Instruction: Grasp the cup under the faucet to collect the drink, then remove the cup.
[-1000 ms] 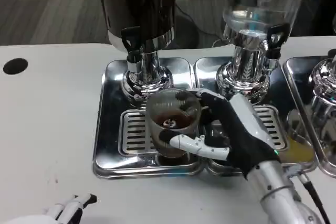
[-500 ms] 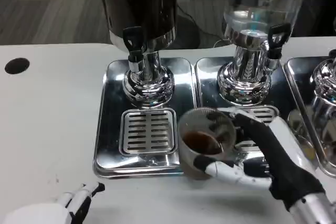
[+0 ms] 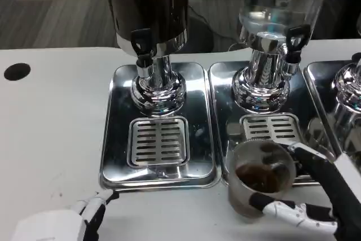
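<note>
On the white table (image 3: 51,139) in front of you stand two tall dispensers: a dark one (image 3: 148,9) on the left and a clear one (image 3: 280,4) to its right, each on its own steel tray. The left tray (image 3: 115,139) has a slotted grate (image 3: 158,142) below the dark dispenser's faucet (image 3: 141,46). The right tray (image 3: 220,111) carries its own grate (image 3: 271,129) under the clear dispenser.

Your right hand (image 3: 318,196) grips the cup (image 3: 261,179), a finger behind its rim and another wrapped across its front. The cup holds dark drink and sits at the front edge of the right tray, well clear of the faucet and grate it belongs to; whether it rests on the table or is lifted is hard to judge.

Your left hand (image 3: 67,224) lies low at the near left edge, fingers apart, holding nothing.
</note>
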